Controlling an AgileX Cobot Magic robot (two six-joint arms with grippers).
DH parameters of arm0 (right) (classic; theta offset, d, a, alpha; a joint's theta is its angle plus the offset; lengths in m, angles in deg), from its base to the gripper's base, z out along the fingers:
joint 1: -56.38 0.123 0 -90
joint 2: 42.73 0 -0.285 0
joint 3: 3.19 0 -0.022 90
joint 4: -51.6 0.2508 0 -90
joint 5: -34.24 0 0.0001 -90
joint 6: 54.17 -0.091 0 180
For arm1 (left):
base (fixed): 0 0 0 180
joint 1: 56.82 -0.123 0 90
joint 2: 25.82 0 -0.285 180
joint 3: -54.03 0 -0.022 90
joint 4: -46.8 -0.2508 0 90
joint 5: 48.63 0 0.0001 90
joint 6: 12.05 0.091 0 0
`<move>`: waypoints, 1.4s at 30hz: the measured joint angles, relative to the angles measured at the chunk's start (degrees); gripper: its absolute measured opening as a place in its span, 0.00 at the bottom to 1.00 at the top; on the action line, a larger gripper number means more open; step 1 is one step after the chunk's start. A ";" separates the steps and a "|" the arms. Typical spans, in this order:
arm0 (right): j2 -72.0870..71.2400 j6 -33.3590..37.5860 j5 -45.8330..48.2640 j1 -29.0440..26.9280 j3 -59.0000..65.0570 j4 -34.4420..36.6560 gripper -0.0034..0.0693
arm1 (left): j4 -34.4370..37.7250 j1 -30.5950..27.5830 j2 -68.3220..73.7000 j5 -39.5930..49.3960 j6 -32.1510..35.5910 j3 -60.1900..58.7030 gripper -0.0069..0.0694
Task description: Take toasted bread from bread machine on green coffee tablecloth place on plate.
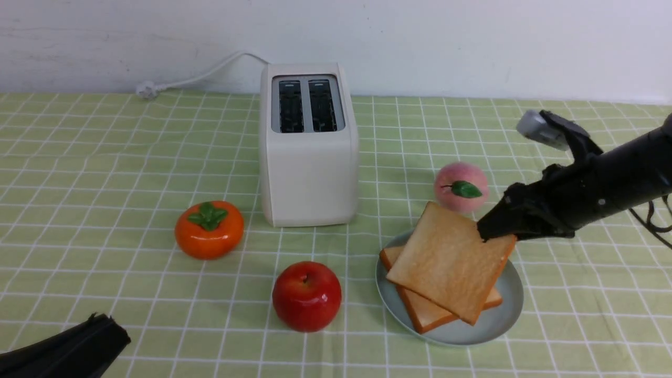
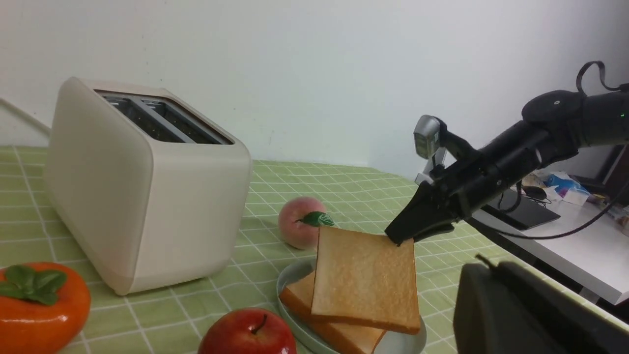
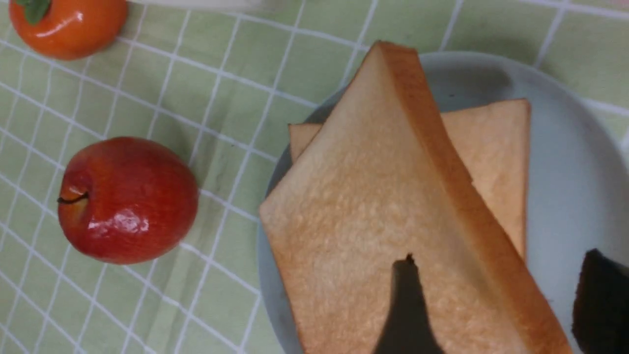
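The cream-white bread machine stands at the back centre of the green coffee tablecloth, both slots empty; it also shows in the left wrist view. One slice of toasted bread lies flat on the pale blue-green plate. A second slice leans tilted on top of it, its far corner raised between the jaws of my right gripper. In the right wrist view the gripper is open: one finger lies over the slice's face, the other stands off its crust, over the plate. My left gripper is shut and empty at the near left.
An orange persimmon sits left of the toaster, a red apple in front of it next to the plate, and a peach just behind the plate. The toaster's white cord trails to the back left.
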 joint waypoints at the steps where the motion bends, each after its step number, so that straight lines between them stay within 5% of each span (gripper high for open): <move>1: -0.19 0.00 0.00 -0.17 -0.13 -0.29 0.68 | 0.00 0.00 0.00 0.00 0.00 -0.05 0.08; 4: -4.45 -4.62 3.97 -3.39 -2.83 -5.23 0.73 | 0.00 0.00 0.00 -0.22 0.00 -0.02 0.08; 7: -9.50 -8.80 7.52 -5.30 -4.42 -8.72 0.67 | 0.00 0.00 0.00 -0.21 0.01 -0.02 0.08; 14: -25.23 -11.35 16.96 -5.54 -4.81 -12.70 0.25 | 0.02 0.00 0.00 -0.67 0.18 -0.02 0.09; 19: -35.03 -12.74 21.28 -5.54 -4.81 -17.21 0.05 | 0.02 0.00 0.00 -0.93 0.18 -0.02 0.09; 26: -49.22 -15.23 21.88 -5.54 -3.18 -19.24 0.04 | 0.13 0.00 0.00 -0.93 0.18 -0.02 0.10; 34: -69.00 -15.45 17.76 -5.16 13.50 -19.46 0.04 | 0.13 0.00 0.00 -0.88 0.18 -0.02 0.10; 42: -81.45 -15.45 -8.60 -2.98 38.25 -17.90 0.05 | 0.14 0.00 0.00 -0.88 0.18 -0.02 0.10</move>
